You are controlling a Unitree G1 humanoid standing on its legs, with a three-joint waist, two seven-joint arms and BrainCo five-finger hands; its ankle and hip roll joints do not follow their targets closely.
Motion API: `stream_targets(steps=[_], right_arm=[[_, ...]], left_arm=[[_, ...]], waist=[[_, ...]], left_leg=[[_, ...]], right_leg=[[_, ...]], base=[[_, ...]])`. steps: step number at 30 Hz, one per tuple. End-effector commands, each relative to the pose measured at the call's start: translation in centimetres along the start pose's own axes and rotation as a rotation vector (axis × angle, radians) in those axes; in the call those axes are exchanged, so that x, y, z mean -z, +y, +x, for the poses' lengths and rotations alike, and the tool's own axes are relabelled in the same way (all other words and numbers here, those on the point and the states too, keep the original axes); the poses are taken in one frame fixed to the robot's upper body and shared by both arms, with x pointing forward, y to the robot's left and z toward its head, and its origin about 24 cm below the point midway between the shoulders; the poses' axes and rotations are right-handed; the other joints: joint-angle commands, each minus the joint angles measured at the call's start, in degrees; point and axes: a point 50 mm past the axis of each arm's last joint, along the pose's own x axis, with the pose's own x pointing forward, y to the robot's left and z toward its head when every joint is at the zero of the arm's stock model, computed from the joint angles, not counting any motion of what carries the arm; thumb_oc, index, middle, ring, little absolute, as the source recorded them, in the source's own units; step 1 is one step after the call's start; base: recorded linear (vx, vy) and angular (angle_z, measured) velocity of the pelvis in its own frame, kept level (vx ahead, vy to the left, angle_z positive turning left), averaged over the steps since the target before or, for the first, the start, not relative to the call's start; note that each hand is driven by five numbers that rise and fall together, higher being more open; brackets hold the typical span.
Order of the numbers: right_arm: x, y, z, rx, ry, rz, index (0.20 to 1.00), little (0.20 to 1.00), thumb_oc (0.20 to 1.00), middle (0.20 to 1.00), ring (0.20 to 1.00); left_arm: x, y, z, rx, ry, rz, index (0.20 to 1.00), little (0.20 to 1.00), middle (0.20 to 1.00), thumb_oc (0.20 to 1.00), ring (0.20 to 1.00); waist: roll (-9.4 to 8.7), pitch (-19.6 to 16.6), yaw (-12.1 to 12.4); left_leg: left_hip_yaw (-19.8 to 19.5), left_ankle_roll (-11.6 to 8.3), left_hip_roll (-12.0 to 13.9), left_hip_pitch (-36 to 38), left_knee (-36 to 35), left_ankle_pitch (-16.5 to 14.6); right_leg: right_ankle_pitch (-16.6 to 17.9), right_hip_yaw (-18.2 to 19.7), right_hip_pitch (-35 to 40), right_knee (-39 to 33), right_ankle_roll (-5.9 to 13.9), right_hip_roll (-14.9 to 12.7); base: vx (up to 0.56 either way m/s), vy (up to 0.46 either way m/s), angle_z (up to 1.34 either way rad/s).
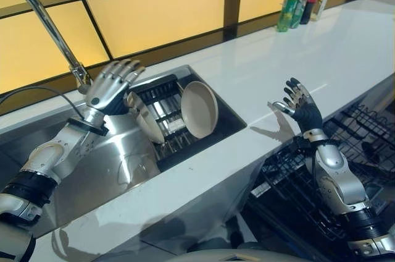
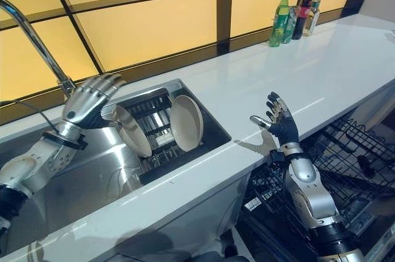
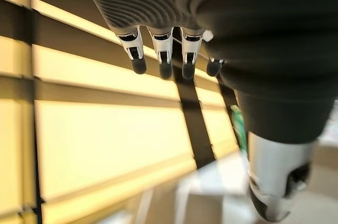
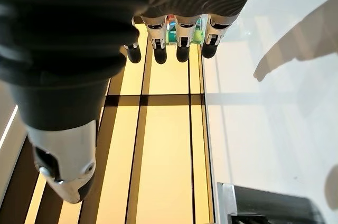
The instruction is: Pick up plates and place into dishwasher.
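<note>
Sink (image 1: 203, 144) rack hides plates' (image 1: 199, 109) lower edges; left hand (image 1: 111, 86), right hand (image 1: 301, 106) spread wide, empty.

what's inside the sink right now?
Sink holds a dark rack with two plates standing on edge. Left hand hovers open beside them. Rack floor under the plates is hidden.

Left hand (image 1: 110, 88) and right hand (image 1: 302, 106) both raised, fingers straight and spread, nothing held.
</note>
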Motion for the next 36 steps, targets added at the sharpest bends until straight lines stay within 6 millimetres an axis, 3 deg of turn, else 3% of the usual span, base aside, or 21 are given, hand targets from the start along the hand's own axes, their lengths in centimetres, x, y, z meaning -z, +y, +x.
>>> stream_targets(steps=[1,10,18,31,36], right_arm=[[-2.7,-0.5,1.4,-0.023,-0.105,-0.031,1.0,1.0,1.0,1.0,1.0],[-3.8,-0.9,2.2,-0.028,-0.122,-0.067,1.0,1.0,1.0,1.0,1.0],[-3.6,-1.2,1.6,-0.028,-0.118,-0.066,1.0,1.0,1.0,1.0,1.0],[-3.7,-1.0,1.8,-0.025,-0.108,-0.069,1.0,1.0,1.0,1.0,1.0],[-3.4,-0.8,1.6,-0.018,-0.105,-0.053,1.0,1.0,1.0,1.0,1.0]], left_arm=[[2.3,2.4,1.3,0.022,0.002,0.129,1.0,1.0,1.0,1.0,1.0],[2.4,1.6,2.1,0.291,-0.035,0.187,1.0,1.0,1.0,1.0,1.0],[3.3,2.6,2.0,0.243,0.02,0.194,1.0,1.0,1.0,1.0,1.0],[4.6,1.2,0.5,0.367,0.136,0.195,1.0,1.0,1.0,1.0,1.0],[5.6,2.6,0.5,0.241,0.215,0.231,1.0,1.0,1.0,1.0,1.0]], waist=[[0.4,2.45,-1.36],[2.21,5.16,-2.12],[2.83,5.72,-1.64],[3.27,6.44,-0.19],[2.84,6.61,0.79]], left_leg=[[0.97,4.66,-2.24,-4.69,0.57,0.57],[0.99,4.42,-2.51,-6.4,0.93,1.01],[0.36,4.42,-2.79,-5.98,0.85,0.81],[-1.7,4.34,-2.87,-5.75,1.03,1.06],[-2.47,4.29,-2.79,-5.79,1.09,1.26]], right_leg=[[-3.21,-1.04,-2.7,9.24,4.78,-5.34],[-2.82,0.05,-4.55,9.61,4.82,-5.47],[-2.93,-0.98,-4.12,9.69,4.66,-5.77],[-3.5,-2.55,-3.91,10.82,4.16,-5.71],[-3.56,-3.4,-3.77,11.09,4.13,-5.69]], base=[[0.03,0.049,-0.16],[0.0,0.061,-0.13],[0.03,0.022,-0.04],[0.02,0.015,0.01],[0.0,-0.041,0.09]])
